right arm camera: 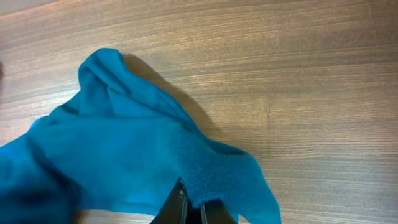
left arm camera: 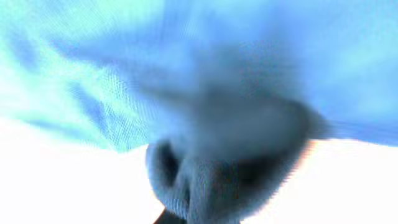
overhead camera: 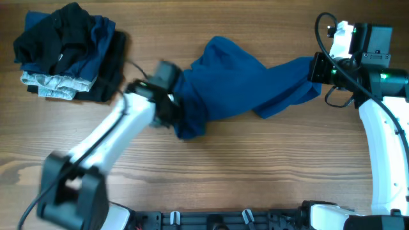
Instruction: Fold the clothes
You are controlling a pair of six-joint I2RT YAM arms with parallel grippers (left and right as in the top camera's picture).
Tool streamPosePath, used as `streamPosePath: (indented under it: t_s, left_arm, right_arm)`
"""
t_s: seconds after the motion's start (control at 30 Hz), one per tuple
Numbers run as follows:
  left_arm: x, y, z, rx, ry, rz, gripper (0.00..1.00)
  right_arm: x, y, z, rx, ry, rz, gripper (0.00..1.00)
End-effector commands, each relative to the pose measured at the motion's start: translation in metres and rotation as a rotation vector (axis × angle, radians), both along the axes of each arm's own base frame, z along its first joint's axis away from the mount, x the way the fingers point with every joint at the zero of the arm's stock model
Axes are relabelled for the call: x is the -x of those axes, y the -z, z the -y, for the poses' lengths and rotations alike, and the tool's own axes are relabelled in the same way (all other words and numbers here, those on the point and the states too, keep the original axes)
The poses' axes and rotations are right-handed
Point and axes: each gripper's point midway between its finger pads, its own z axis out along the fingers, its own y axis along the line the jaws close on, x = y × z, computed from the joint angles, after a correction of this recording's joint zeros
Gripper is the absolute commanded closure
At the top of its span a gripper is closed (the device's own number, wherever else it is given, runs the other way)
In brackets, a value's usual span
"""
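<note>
The clothes are one mid-blue garment, stretched in a crumpled band across the middle of the wooden table. My left gripper is at its left end. In the left wrist view blurred blue cloth fills the frame and bunches into a knot right at the jaws, which are shut on it. My right gripper holds the garment's right end. The right wrist view shows its dark fingers pinched together on a ribbed edge of the cloth, the rest trailing left over the table.
A pile of black, navy and pale denim garments lies at the back left corner. Bare wood table runs along the front, with black fixtures at its front edge.
</note>
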Motion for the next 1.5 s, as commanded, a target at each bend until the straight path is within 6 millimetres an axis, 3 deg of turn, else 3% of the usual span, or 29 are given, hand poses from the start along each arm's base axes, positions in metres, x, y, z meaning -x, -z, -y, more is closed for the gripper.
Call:
streamPosePath:
  t_s: [0.0, 0.1, 0.2, 0.4, 0.47, 0.63, 0.77, 0.87, 1.0, 1.1, 1.23, 1.3, 1.33, 1.4, 1.47]
  left_arm:
    - [-0.047, -0.163, -0.029, 0.037, -0.073, 0.438, 0.96]
    - [-0.049, -0.249, -0.056, 0.027, -0.125, 0.665, 0.96]
    - [-0.037, -0.31, -0.081, 0.008, -0.196, 0.828, 0.96]
    - [-0.01, -0.36, -0.103, -0.028, -0.252, 0.984, 0.96]
    - [0.004, -0.393, -0.106, 0.006, -0.266, 1.079, 0.96]
    - [0.04, -0.454, -0.113, 0.07, -0.284, 1.241, 0.96]
    - [0.076, -0.504, -0.122, 0.122, -0.304, 1.386, 0.96]
    - [0.083, -0.521, -0.123, 0.137, -0.308, 1.446, 0.96]
    - [0.045, -0.509, -0.114, 0.102, -0.288, 1.398, 0.96]
    - [-0.005, -0.48, -0.097, 0.088, -0.247, 1.294, 0.96]
    - [-0.09, -0.432, -0.071, 0.062, -0.18, 1.185, 0.96]
    - [-0.126, -0.42, -0.064, 0.06, -0.184, 1.19, 0.96]
    - [-0.147, -0.418, -0.06, 0.064, -0.186, 1.218, 0.96]
    - [-0.17, -0.426, -0.057, 0.065, -0.183, 1.3, 0.96]
    - [-0.176, -0.443, -0.056, 0.069, -0.179, 1.384, 0.96]
  right_arm:
    - [0.0, -0.015, 0.003, 0.009, 0.005, 0.037, 0.96]
    - [0.004, -0.038, 0.003, 0.012, 0.005, 0.079, 0.96]
    - [0.013, -0.078, 0.004, 0.019, 0.01, 0.142, 0.96]
    - [0.039, -0.155, 0.019, 0.055, 0.043, 0.295, 0.96]
    - [0.055, -0.196, 0.03, 0.092, 0.073, 0.394, 0.96]
    - [0.083, -0.255, 0.034, 0.144, 0.081, 0.56, 0.96]
    - [0.099, -0.282, 0.034, 0.204, 0.08, 0.646, 0.96]
    - [0.094, -0.283, 0.036, 0.228, 0.07, 0.653, 0.96]
    - [0.06, -0.28, 0.042, 0.239, 0.055, 0.653, 0.96]
    - [0.019, -0.264, 0.05, 0.247, 0.031, 0.623, 0.96]
    - [-0.038, -0.232, 0.062, 0.263, 0.006, 0.57, 0.96]
    - [-0.067, -0.224, 0.065, 0.252, -0.012, 0.589, 0.96]
    - [-0.081, -0.225, 0.064, 0.245, -0.028, 0.621, 0.96]
    - [-0.1, -0.237, 0.063, 0.245, -0.045, 0.708, 0.96]
    - [-0.108, -0.259, 0.065, 0.264, -0.036, 0.806, 0.96]
